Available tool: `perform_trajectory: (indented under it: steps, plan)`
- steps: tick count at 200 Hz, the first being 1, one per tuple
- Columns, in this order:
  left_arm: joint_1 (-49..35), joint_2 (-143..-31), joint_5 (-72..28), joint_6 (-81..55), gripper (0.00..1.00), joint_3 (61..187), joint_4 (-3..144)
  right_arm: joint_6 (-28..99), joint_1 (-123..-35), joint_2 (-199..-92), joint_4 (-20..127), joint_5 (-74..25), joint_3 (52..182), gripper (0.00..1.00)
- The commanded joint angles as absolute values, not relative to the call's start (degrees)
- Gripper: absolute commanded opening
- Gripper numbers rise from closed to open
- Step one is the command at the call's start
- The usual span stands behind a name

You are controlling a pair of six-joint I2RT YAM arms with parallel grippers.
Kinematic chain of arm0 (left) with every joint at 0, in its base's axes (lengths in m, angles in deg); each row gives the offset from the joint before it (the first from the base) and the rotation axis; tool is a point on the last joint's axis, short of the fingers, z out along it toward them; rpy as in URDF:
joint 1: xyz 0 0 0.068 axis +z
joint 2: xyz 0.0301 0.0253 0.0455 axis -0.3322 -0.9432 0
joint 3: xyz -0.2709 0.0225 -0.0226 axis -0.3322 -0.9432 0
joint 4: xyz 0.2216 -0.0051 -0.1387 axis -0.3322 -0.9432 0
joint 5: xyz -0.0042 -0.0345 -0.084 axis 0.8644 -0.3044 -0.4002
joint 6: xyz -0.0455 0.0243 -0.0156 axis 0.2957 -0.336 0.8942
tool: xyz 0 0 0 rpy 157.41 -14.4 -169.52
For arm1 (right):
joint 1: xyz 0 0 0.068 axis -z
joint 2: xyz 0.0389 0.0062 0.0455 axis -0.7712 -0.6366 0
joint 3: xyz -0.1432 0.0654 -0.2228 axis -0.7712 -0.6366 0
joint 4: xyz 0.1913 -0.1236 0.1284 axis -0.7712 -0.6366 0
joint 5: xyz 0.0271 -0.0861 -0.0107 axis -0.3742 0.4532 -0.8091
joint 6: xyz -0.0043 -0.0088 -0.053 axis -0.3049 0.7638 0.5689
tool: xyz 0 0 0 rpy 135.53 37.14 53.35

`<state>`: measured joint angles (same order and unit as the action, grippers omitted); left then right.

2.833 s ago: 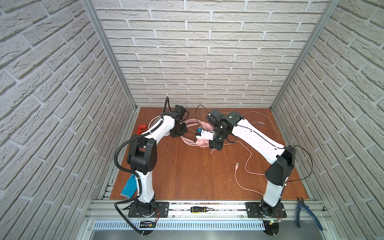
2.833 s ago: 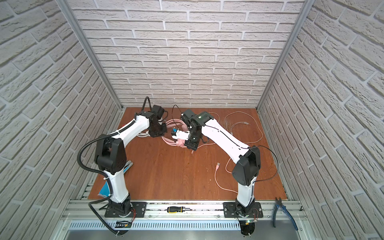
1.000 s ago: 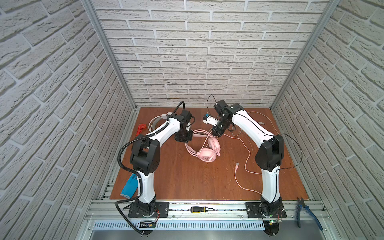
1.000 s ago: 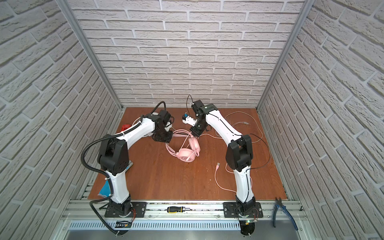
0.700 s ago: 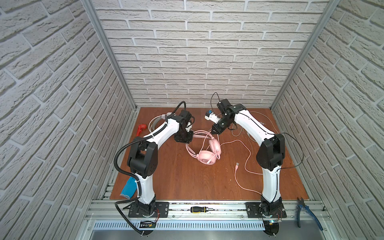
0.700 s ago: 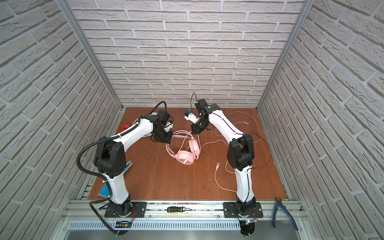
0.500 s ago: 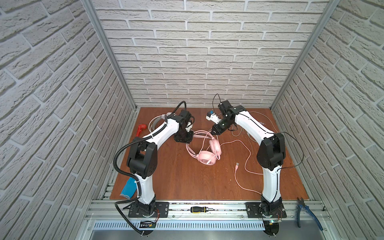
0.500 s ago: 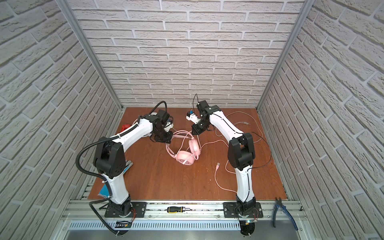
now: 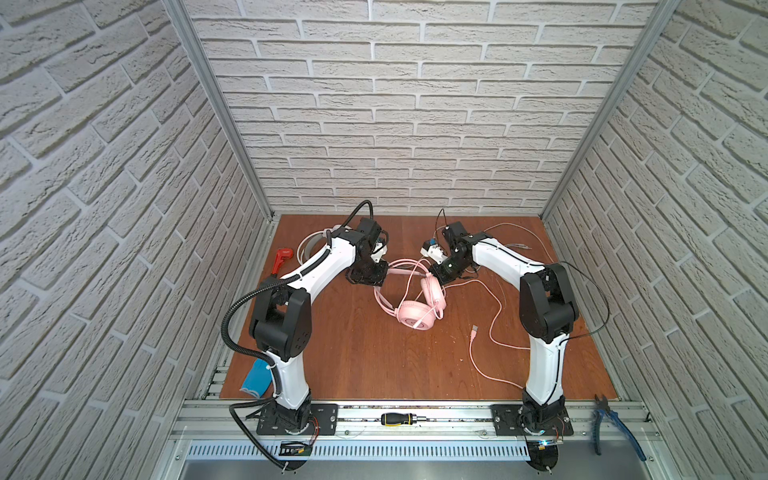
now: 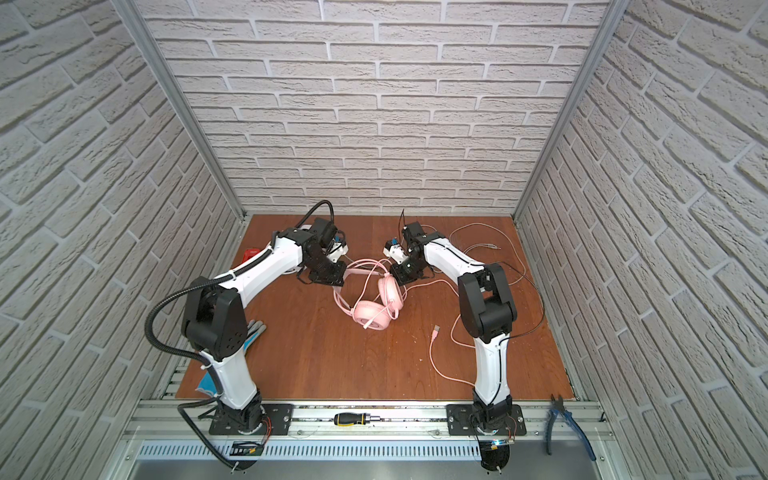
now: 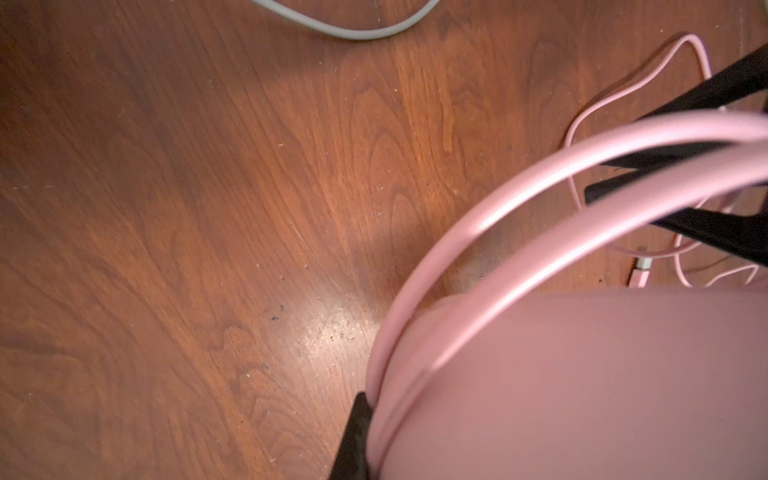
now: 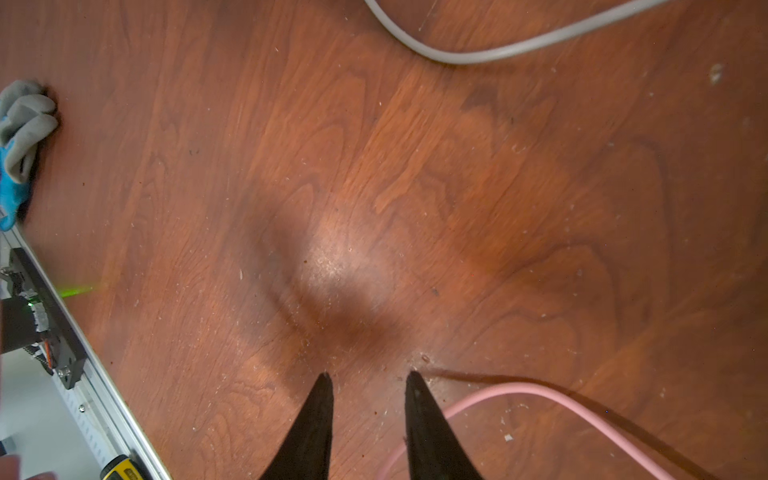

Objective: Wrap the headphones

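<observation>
Over the table's [image 9: 353, 353] middle, mid-wrap: my left gripper [image 9: 379, 277] pinches the pink headset [image 9: 415, 314]; right gripper [image 12: 368, 376], spread, must catch its cable [image 12: 540, 391].

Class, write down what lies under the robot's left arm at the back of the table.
Part of a white headset band shows beside the left arm; the rest is covered by it.

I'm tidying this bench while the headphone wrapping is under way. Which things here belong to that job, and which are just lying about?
For the job: pink headphones, pink cable, white headphones (partly hidden), white cable.

Lying about: red wrench, blue-grey glove, screwdriver, blue pliers.
</observation>
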<state>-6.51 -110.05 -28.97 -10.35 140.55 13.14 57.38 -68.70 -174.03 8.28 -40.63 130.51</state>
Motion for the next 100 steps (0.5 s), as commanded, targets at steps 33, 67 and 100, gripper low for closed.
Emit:
perform_trajectory:
  steps: [33, 67, 100]
  plan:
    - [-4.94, -106.16, -36.34, -8.56, 0.00, 140.08, 16.79, 52.49, -68.21, -172.39, 16.26, -42.40, 126.54, 0.33]
    - [-3.39, -104.22, -38.67, -6.63, 0.00, 138.71, 19.87, 51.18, -68.13, -172.59, 18.53, -42.54, 123.93, 0.33]
    - [-2.66, -102.79, -39.50, -5.30, 0.00, 138.45, 20.87, 50.91, -68.13, -173.22, 19.45, -43.02, 122.56, 0.34]
